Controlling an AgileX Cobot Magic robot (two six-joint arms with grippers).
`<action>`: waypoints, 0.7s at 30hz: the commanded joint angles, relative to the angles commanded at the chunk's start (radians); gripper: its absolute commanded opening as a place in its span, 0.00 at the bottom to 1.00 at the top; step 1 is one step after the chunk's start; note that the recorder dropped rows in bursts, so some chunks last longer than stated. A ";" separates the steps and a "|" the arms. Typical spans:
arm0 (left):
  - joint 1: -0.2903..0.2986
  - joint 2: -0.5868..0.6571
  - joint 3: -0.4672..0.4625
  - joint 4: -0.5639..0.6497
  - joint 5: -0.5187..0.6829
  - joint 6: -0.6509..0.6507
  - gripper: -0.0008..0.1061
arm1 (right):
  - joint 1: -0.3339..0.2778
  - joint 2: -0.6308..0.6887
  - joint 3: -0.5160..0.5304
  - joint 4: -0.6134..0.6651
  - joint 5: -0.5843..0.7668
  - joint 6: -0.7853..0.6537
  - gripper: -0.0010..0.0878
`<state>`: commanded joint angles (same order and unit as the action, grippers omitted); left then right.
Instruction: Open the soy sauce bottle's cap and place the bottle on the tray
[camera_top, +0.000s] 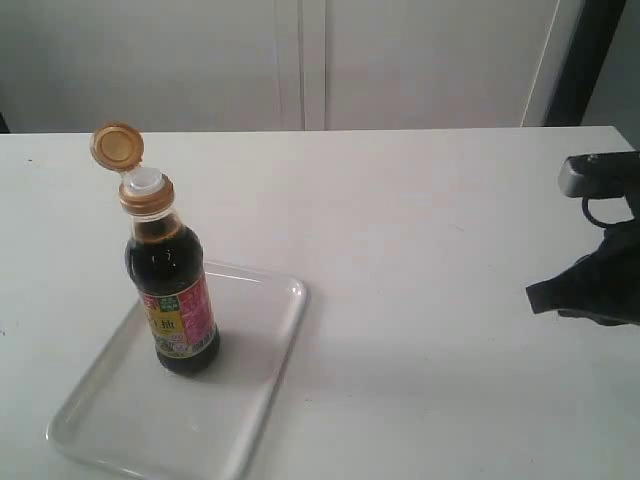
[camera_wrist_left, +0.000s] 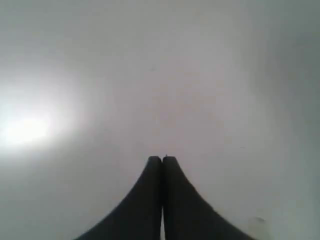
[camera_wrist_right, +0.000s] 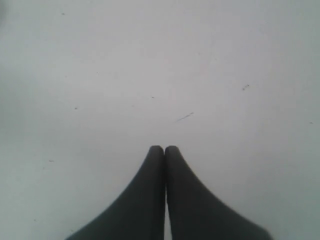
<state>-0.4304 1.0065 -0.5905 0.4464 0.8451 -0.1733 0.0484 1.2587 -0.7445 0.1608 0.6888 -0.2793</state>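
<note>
Cap (camera_top: 117, 146) first, far left of the exterior view: you see it flipped up and back on its hinge, orange-gold lid standing open above the white spout (camera_top: 142, 181). So the opening step reads as done.

Below it, the soy sauce bottle (camera_top: 172, 298) stands upright on the tray (camera_top: 262, 388), roughly mid-tray, base fully inside the low rim. Nothing touches it. Placing step looks done too.

Left gripper (camera_wrist_left: 162, 159): not visible in the exterior view. Its wrist view shows the two dark fingers pressed together, clenched on nothing, with only bare white table (camera_wrist_left: 210, 75) under it.

Moving right across the table, the middle shows nothing but white surface.

Right gripper (camera_wrist_right: 164, 148): the dark arm sits at the far right edge of the exterior view, well apart from the tray. Wrist view shows the fingers closed against each other, empty, over table with a few small specks.

Judgement for you: both parts of the task appear complete, with both arms clear of the bottle. Nothing seems left beyond parking.
</note>
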 joint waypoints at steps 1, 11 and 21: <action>0.000 -0.015 -0.022 -0.048 -0.013 0.000 0.01 | 0.000 -0.002 -0.005 -0.034 0.019 0.037 0.01; 0.000 -0.439 -0.025 -0.200 -0.193 -0.057 0.01 | 0.000 -0.396 0.196 -0.057 -0.309 0.127 0.01; 0.000 -0.739 0.106 -0.241 -0.397 -0.089 0.01 | 0.000 -0.773 0.423 -0.027 -0.601 0.120 0.01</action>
<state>-0.4304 0.2671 -0.4848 0.2052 0.4480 -0.2618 0.0484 0.4854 -0.3212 0.1340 0.0878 -0.1593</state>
